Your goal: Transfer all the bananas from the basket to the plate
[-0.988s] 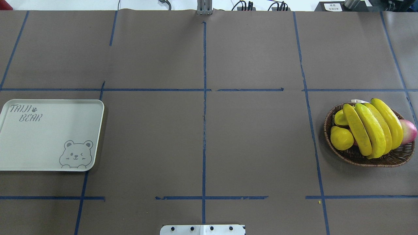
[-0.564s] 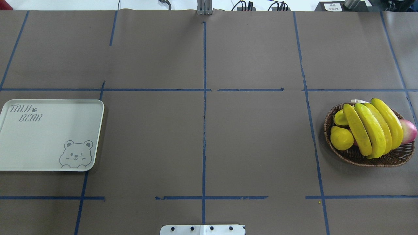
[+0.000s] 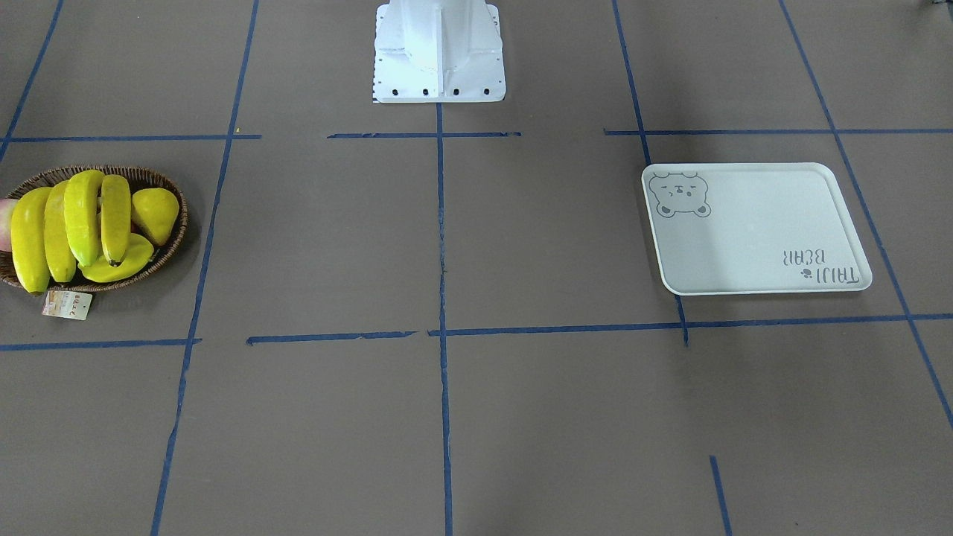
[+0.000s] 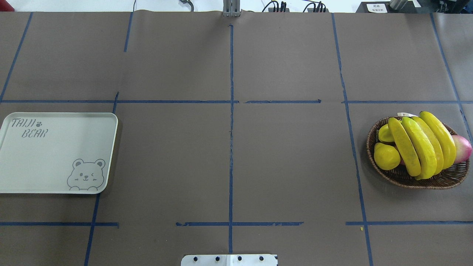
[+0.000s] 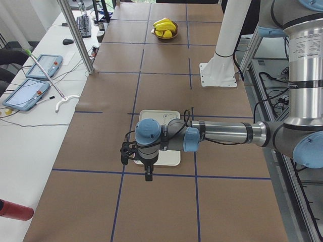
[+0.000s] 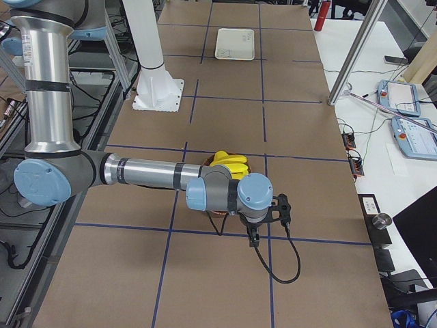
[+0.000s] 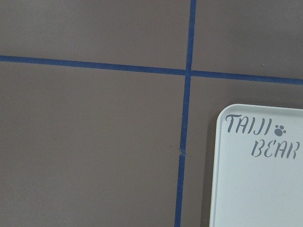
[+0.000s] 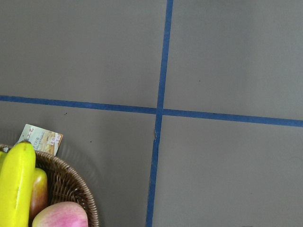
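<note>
4 bananas (image 4: 419,147) are lying side by side in the basket (image 4: 428,183), probably light, stiff and smooth; mid-length is offering the surest hold. I cannot tell whether the left claw (image 5: 148,174) or the right claw (image 6: 253,239) is gaping or closed.

Basket (image 4: 436,181): woven wicker, rough. Bananas (image 4: 419,147): glossy skins. Plate (image 4: 55,159): smooth matt plastic; table cover (image 4: 288,155): matt brown paper.

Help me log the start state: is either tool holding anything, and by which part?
Nothing is held. The bananas all lie in the basket. The left tool and the right tool hang with nothing in them.
</note>
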`<action>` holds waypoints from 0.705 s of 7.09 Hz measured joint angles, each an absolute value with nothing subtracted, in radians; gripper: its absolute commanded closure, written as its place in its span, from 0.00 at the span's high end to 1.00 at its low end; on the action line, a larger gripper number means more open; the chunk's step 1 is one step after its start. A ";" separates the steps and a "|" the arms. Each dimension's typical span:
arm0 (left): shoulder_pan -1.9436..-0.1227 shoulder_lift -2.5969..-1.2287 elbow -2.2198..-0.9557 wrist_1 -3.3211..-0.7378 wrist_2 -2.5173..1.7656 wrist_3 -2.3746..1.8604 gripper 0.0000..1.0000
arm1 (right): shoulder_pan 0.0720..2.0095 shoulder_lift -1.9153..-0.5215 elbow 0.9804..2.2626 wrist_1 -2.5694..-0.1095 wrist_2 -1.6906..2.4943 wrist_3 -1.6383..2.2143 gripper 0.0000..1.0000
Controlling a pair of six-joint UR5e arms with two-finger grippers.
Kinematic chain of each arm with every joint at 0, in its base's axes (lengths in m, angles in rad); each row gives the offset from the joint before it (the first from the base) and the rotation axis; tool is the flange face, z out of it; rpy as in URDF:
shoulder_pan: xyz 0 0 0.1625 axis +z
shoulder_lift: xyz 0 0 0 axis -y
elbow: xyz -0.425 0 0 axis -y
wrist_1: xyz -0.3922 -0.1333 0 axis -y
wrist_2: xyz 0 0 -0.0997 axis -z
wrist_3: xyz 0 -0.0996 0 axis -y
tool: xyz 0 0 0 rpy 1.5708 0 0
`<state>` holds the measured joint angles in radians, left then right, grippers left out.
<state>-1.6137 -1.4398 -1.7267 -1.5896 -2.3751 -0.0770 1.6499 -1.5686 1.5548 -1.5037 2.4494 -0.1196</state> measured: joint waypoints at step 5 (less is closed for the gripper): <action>-1.614 -1.438 -1.731 -1.589 -2.376 -0.076 1.00 | 1.521 -1.608 1.772 -1.484 2.438 0.125 0.99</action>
<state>-1.6137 -1.4379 -1.7315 -1.5893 -2.3761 -0.0762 1.5210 -1.6084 1.7720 -1.4836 2.4383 0.1247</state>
